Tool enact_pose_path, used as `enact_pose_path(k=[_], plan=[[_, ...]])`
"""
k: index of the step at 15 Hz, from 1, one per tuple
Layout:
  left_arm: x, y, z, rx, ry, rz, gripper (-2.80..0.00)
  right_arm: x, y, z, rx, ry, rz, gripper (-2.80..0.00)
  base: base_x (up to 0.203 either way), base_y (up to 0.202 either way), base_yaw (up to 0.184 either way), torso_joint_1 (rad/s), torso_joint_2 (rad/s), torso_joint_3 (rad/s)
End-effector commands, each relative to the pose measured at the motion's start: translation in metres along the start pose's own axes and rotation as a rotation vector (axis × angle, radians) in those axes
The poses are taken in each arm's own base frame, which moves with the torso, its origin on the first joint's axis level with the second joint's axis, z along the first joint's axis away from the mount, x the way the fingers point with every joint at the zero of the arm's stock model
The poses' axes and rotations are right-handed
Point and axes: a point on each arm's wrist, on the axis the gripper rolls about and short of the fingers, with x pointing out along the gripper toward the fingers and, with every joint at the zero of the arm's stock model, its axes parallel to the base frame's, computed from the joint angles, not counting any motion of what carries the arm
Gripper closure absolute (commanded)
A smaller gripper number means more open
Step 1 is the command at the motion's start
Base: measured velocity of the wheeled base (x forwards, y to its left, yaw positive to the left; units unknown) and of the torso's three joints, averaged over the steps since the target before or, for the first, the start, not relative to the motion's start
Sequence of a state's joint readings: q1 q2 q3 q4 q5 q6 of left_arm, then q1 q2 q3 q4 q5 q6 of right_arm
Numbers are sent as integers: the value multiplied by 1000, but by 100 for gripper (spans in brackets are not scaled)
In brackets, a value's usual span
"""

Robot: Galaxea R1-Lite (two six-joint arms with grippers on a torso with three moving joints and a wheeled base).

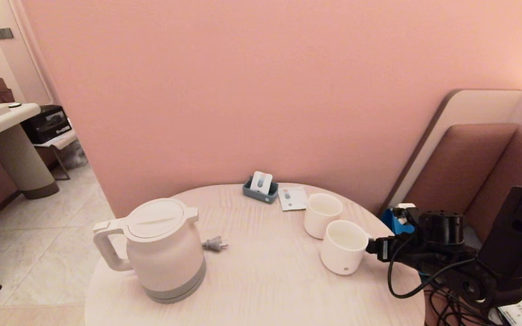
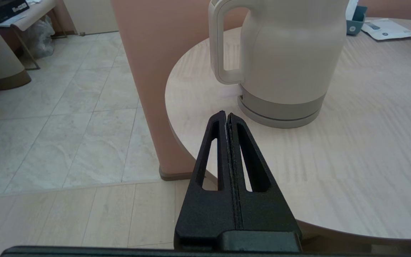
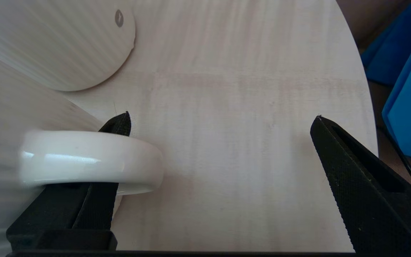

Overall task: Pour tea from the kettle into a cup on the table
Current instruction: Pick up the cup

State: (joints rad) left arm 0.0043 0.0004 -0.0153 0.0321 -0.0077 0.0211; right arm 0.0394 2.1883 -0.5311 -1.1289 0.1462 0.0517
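Observation:
The cream-white kettle (image 1: 166,249) stands on the left of the round pale table (image 1: 265,280), its loop handle (image 1: 104,246) pointing left. The ribbed white cup (image 1: 345,246), grey dot near its base, stands on the right. My right gripper (image 1: 372,247) sits at the cup's handle side. In the right wrist view this gripper (image 3: 222,117) is open; the cup's handle (image 3: 91,160) lies across one finger (image 3: 120,125), the other finger (image 3: 351,171) far off over bare table. My left gripper (image 2: 227,115) is shut and empty, well above the table's edge before the kettle (image 2: 284,53).
A second ribbed white cup (image 1: 322,215) stands just behind the first one. The kettle's plug (image 1: 215,244) lies mid-table. A blue-grey holder (image 1: 261,188) and a paper card (image 1: 292,198) sit at the back by the pink wall. Cables and blue items (image 1: 394,222) crowd the right.

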Motion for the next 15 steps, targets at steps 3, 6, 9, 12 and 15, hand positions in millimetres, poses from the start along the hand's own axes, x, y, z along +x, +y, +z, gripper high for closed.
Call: enact_pose_path(k=[3, 6, 9, 12, 15], plan=[[0, 0, 0, 0, 0, 0, 0, 0, 0, 0, -1, -5, 3, -280, 0, 0, 0, 0, 0, 0], [0, 0, 0, 0, 0, 0, 0, -2, 1, 2, -3, -10, 4, -280, 0, 0, 0, 0, 0, 0], [0, 0, 0, 0, 0, 0, 0, -2, 5, 6, -12, -44, 21, -280, 0, 0, 0, 0, 0, 0], [0, 0, 0, 0, 0, 0, 0, -4, 15, 5, -32, -76, 66, -280, 0, 0, 0, 0, 0, 0], [0, 0, 0, 0, 0, 0, 0, -2, 16, 2, -35, -74, 69, -280, 0, 0, 0, 0, 0, 0]])
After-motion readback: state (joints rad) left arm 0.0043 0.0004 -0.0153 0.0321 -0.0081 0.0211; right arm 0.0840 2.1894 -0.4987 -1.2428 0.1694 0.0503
